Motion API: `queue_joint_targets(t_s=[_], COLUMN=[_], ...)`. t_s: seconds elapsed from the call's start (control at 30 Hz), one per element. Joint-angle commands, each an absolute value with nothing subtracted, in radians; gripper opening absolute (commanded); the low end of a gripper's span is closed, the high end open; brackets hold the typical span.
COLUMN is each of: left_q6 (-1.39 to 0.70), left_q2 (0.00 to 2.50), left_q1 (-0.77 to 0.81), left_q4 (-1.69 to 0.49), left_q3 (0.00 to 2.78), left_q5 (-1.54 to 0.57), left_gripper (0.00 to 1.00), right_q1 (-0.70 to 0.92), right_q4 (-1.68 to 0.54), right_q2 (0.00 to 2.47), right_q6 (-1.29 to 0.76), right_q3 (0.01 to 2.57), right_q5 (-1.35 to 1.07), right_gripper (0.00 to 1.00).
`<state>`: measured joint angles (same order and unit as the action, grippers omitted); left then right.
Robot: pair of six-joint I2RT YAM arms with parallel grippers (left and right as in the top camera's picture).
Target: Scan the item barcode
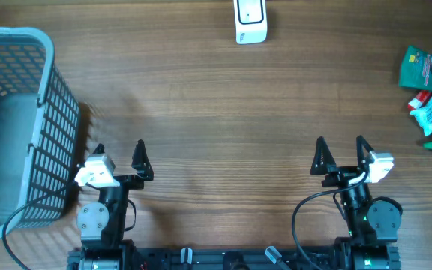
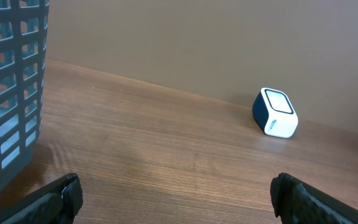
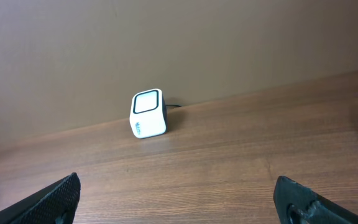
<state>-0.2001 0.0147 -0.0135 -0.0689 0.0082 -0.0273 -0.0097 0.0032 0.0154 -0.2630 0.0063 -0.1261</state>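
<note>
Arms (image 1: 105,214) sit folded at the near table (image 1: 216,112) edge, left pincer (image 1: 119,146) and right pincer (image 1: 340,141) wide open, empty.

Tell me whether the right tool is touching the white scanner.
Apart. The overhead view shows a wide stretch of bare table between the open right tool and the white scanner.

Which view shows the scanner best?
Right wrist: the scanner sits whole, window and side visible. Left wrist shows it whole too, turned cornerwise, farther to the side. Overhead crops it at the frame's top edge.
</note>
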Motion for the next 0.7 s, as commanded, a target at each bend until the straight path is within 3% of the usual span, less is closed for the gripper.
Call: queue_joint_targets(t_s=[0.0, 0.67], left_q6=[-0.194, -0.194], left_q2=[0.005, 0.005], left_q1=[-0.019, -0.019], left_q4=[-0.076, -0.076], left_q3=[0.006, 0.006], left_q5=[-0.032, -0.032], left_gripper=[1.00, 1.00], right_q1=[-0.007, 0.000], right_q4=[0.004, 0.002], right_q2=[0.004, 0.003], right_q6=[-0.230, 0.022], right_q3=[0.005, 0.005], right_q5=[-0.095, -0.090], right_gripper=[1.00, 1.00])
